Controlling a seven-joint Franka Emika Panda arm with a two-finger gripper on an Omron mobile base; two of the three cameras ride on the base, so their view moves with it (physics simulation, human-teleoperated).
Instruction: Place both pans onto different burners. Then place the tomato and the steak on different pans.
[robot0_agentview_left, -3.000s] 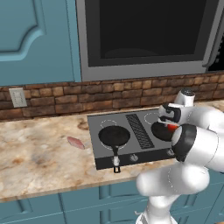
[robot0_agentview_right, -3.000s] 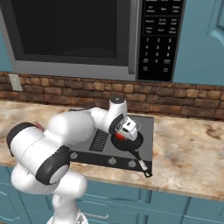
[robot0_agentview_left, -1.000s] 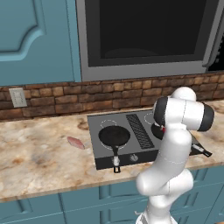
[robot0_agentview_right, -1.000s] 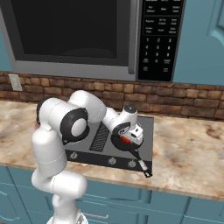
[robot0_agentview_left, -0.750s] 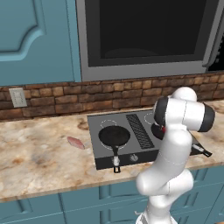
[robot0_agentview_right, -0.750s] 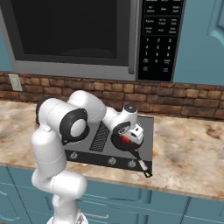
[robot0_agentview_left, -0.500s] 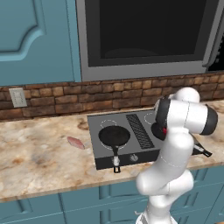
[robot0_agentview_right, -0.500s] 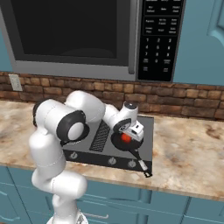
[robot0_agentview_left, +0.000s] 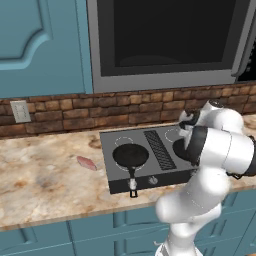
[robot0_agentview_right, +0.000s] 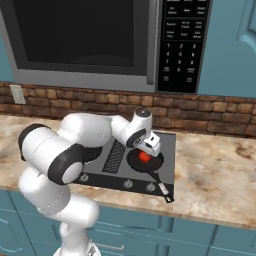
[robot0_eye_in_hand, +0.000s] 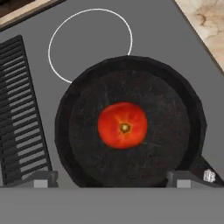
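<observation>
While the end effector (robot0_eye_in_hand: 112, 181) hung wide open and empty, we saw a glossy red tomato (robot0_eye_in_hand: 122, 125) at the pan's (robot0_eye_in_hand: 170, 109) centre, burner ring (robot0_eye_in_hand: 89, 41) at eleven o'clock.

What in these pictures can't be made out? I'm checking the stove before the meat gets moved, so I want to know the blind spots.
- Right pan in the left base view: mostly hidden behind the arm's white body.
- Left pan in the right base view: hidden behind the arm.
- Burner ring under the pan holding the tomato: covered by that pan in the hand view.
- Steak: too small in the left base view to show its streaks.
- Pan handle in the hand view: cut off at the lower right.
</observation>
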